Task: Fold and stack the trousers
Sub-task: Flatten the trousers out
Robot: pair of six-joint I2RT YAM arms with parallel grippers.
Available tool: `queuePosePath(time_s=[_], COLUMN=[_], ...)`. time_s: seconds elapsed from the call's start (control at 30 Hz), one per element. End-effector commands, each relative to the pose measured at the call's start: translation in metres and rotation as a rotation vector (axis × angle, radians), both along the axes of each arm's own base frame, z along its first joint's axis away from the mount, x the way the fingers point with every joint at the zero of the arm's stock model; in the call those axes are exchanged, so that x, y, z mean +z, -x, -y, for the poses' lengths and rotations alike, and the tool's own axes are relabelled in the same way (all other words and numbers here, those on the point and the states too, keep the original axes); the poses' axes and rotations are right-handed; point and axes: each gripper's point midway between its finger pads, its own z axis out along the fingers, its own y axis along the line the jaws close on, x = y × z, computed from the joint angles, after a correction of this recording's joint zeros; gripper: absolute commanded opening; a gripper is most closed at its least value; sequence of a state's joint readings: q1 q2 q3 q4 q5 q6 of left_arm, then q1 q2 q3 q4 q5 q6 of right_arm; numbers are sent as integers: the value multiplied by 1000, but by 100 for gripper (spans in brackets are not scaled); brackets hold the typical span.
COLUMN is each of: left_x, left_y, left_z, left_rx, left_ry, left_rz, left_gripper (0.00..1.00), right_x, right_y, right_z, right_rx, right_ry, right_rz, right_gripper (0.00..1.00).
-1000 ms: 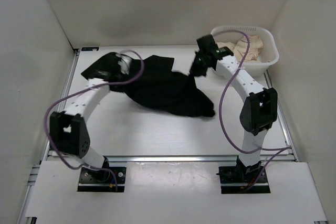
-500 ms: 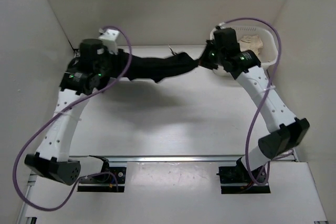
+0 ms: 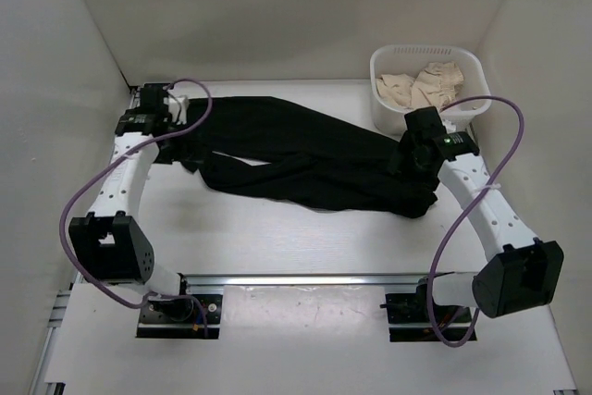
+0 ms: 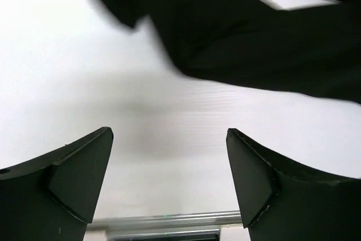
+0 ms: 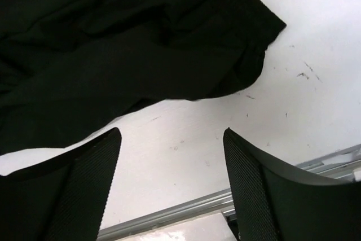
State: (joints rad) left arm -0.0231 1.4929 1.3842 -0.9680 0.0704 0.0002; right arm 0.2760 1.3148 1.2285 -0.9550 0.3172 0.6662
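On table [image 3: 277,238]: trousers [image 3: 305,159], black, laid out flat, unfolded, not lifted. Long axis L–R across the table, tilted a bit: L end farther back, R end nearer the arm bases. Two long strips in top view, apart at L end, overlapping toward R. Can't tell for sure which end is the waist.

L gripper [image 4: 169,139]: jaws spread wide, nothing btwn them, only bare table below. Sits just off the L end of the cloth. In wrist view, dark fabric ahead of the fingertips, near but not touching.

R gripper [image 5: 171,134]: jaws spread too, holding nothing. Hovers at the R end. In wrist view, a gathered fabric edge ahead and to the L of the fingers, bare table in the gap.

Far R corner: white tub [image 3: 384,90] w/ beige cloths [image 3: 425,85] inside, near the R end of the trousers.

Judging by layout: spreading done, fold not yet begun. Next prob. a pinch at each end (L arm nearer the L end, R arm nearer the R end), then one end carried over the other along the long axis. Need to drop onto the fabric edge first, w/ both sets of jaws off it. Risk: catching one layer only at the overlap on the R side.
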Motion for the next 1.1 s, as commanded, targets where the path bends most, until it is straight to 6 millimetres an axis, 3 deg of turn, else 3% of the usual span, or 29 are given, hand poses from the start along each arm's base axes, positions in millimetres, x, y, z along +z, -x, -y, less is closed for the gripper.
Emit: queuePosePath(time_s=[0.0, 0.1, 0.2, 0.27, 0.3, 0.37, 0.4, 0.47, 0.5, 0.6, 0.67, 0.73, 0.8, 0.83, 0.93, 0.97, 1.03, 1.07], left_x=[-32, -56, -75, -76, -91, -99, -118, -123, -137, -146, -164, -177, -180, -182, -174, -155, -141, -113], left_y=[14, 2, -18, -37, -45, -62, -67, -84, -89, -105, -108, -109, -106, -103, -91, -90, -72, -68], left_z=[-39, -54, -51, -52, -55, -66, -68, -77, -78, -81, -83, -81, -77, -75, -86, -93, -124, -139], left_rx=[118, 157, 143, 138, 146, 168, 172, 188, 188, 192, 196, 188, 179, 174, 202, 219, 302, 340], left_ry=[-12, -10, 15, 22, 10, -31, -39, -51, -50, -59, -66, -53, -35, -23, -9, -11, -27, -44], left_rz=[-74, -94, -87, -64, -87, -79, -111, -102, -123, -111, -138, -163, -171, -180, -178, -137, -120, -56], left_gripper=[92, 90, 90, 90, 90, 90, 90, 90, 90, 90, 77, 56, 18, 14, 14, 14, 14, 14], right_x=[-8, -30, -44, -61, -65, -83, -90, -103, -105, -118, -129, -138, -142, -146, -153, -152, -151, -148], right_y=[2, 9, 14, 23, 25, 29, 29, 22, 19, 13, 15, 17, 19, 20, 18, 15, 12, 12], right_z=[5, 11, 30, 41, 51, 54, 61, 57, 56, 55, 53, 51, 51, 53, 58, 60, 68, 71], right_rx=[-68, -126, -219, -264, -305, -334, -370, -369, -354, -331, -319, -319, -320, -326, -330, -321, -334, -337], right_ry=[-9, -20, -4, -6, -19, -73, -101, -201, -219, -232, -236, -241, -240, -229, -214, -202, -177, -173], right_rz=[16, -11, -35, -73, -76, -87, -86, -60, -46, -51, -92, -130, -139, -152, -147, -134, -140, -145], right_gripper=[79, 83, 86, 88, 89, 89, 89, 89, 90, 90, 90, 89, 87, 86, 69, 46, 13, 0])
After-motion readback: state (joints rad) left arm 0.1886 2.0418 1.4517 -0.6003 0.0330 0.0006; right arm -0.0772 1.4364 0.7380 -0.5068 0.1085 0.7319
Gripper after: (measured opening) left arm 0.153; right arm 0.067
